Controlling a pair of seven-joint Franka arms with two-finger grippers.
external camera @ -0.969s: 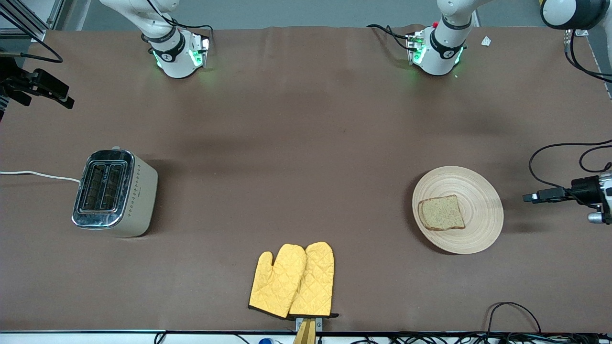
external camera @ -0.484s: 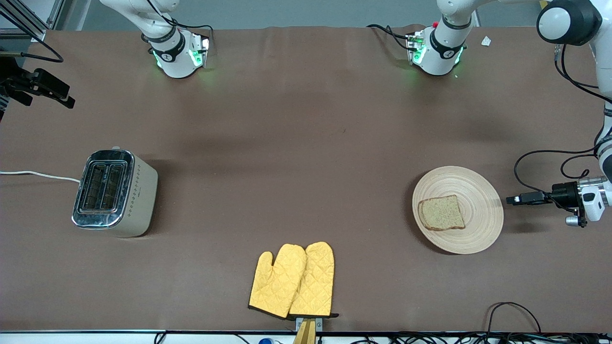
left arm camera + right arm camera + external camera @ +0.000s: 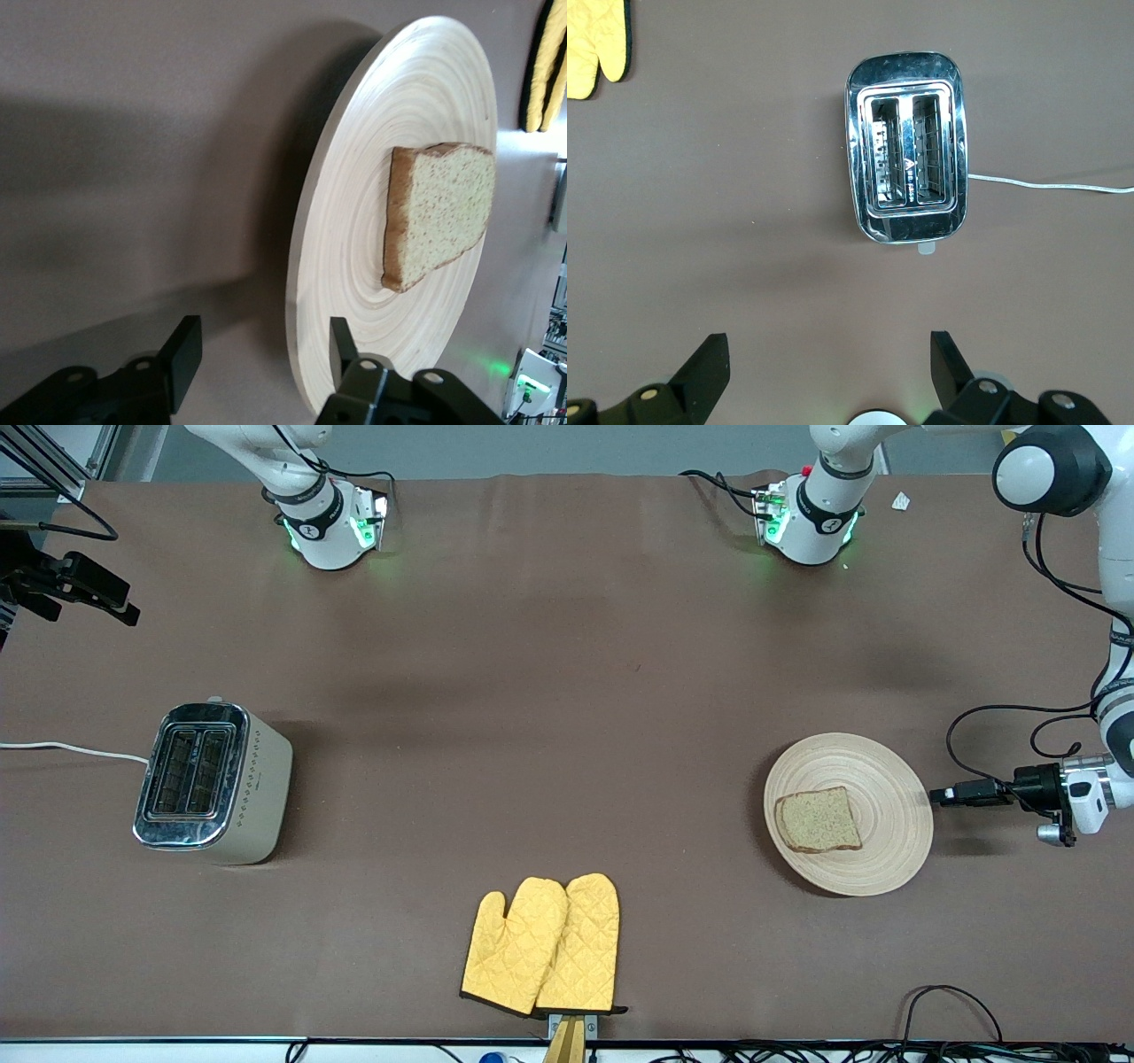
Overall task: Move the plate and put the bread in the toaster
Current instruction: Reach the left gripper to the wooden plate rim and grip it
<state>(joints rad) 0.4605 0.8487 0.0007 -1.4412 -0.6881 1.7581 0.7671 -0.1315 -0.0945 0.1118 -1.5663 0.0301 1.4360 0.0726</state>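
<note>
The left claw [image 3: 941,794] is hovering low just beside the plate [image 3: 886,779] at the left arm's end of the surface [image 3: 567,691], fingers [image 3: 182,359] spread wide. The bread [image 3: 818,820] is lying on the plate. The right claw [image 3: 824,363] is waiting spread high up behind the toaster [image 3: 213,782], whose 2 slots are showing empty.

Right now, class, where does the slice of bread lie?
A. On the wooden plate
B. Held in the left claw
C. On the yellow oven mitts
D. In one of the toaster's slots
A: the bread lies flat on the plate, the toaster slots are empty, and the left claw sits open beside the plate's rim, holding nothing.
</note>
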